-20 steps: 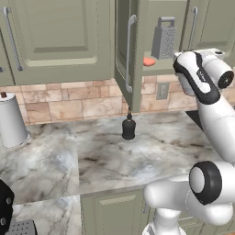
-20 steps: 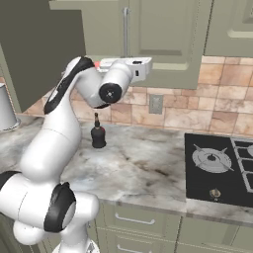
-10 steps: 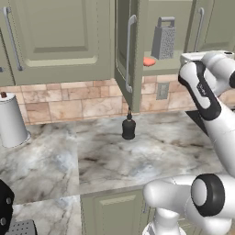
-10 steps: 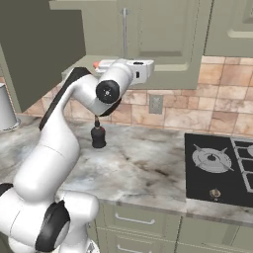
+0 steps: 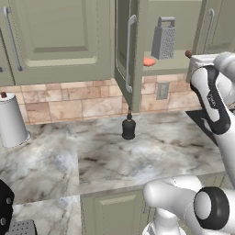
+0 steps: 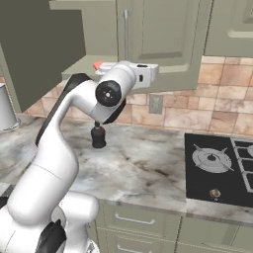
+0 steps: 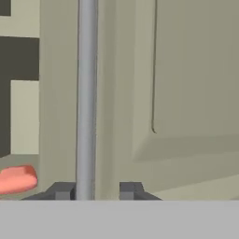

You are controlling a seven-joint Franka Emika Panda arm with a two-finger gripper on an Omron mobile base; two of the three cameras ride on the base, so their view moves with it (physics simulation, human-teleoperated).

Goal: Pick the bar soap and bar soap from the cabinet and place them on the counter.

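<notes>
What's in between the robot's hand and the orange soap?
In the hand view, the cabinet door's edge stands between the hand and the orange soap.

The arm (image 6: 64, 148) is glossy white, built of fat rounded tubes with bulging elbows. Dark grey round caps and black bands mark its joints, one black band bearing small pale lettering. The claw (image 7: 97, 190) ends in two small, blocky, dark grey fingers (image 7: 63, 190).

The orange bar soap (image 7: 16, 179) is cut off by the hand view's left edge.
</notes>
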